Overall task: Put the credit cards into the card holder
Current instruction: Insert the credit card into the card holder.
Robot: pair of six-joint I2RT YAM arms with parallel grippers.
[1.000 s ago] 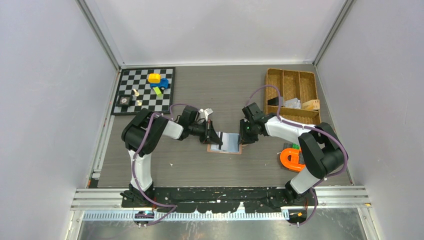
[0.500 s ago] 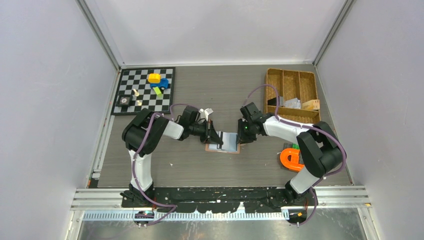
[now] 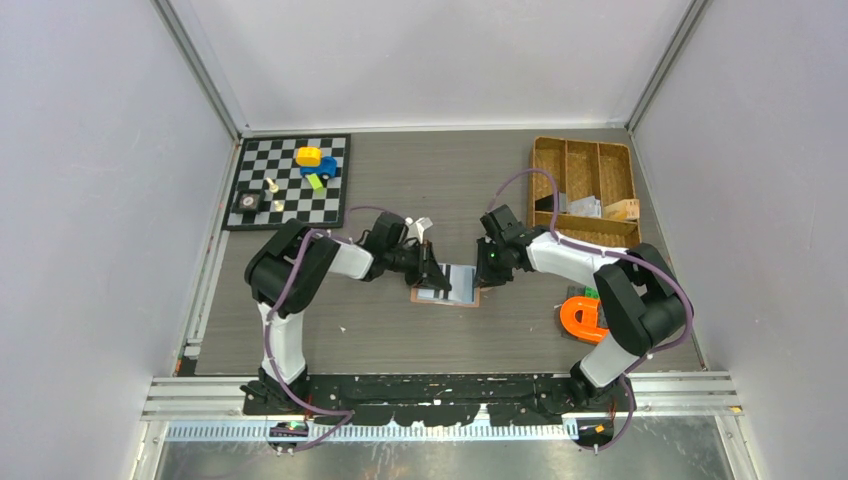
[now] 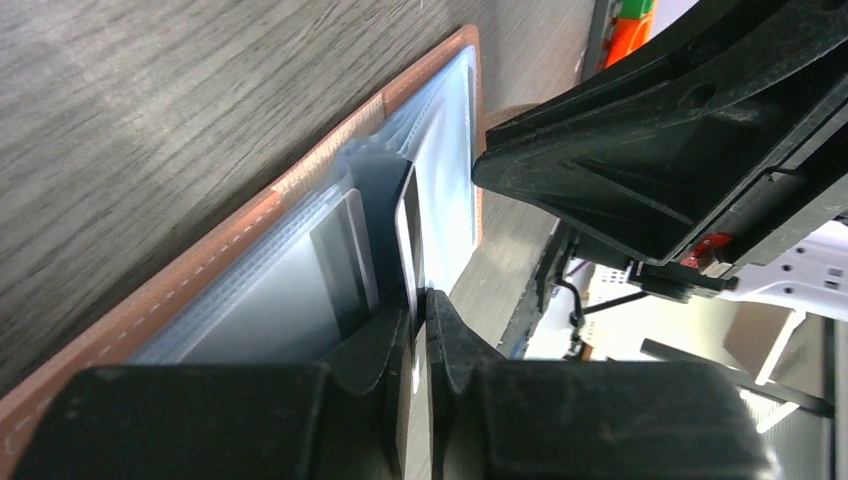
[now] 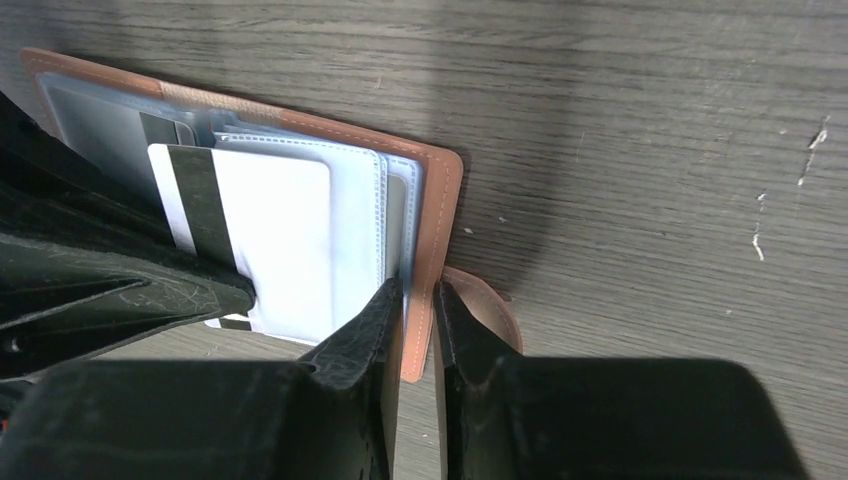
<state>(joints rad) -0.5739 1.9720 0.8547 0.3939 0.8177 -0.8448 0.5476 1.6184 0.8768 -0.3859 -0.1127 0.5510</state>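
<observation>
On the grey table (image 3: 380, 340) the brown card holder (image 5: 440, 200) lies open near the middle. The left fingers (image 4: 372, 350) are closed on a white card (image 5: 285, 230) over its clear pockets; the right fingers (image 5: 362, 335) pinch its edge.

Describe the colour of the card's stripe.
Dark grey, on a white card; best in right wrist view.
</observation>
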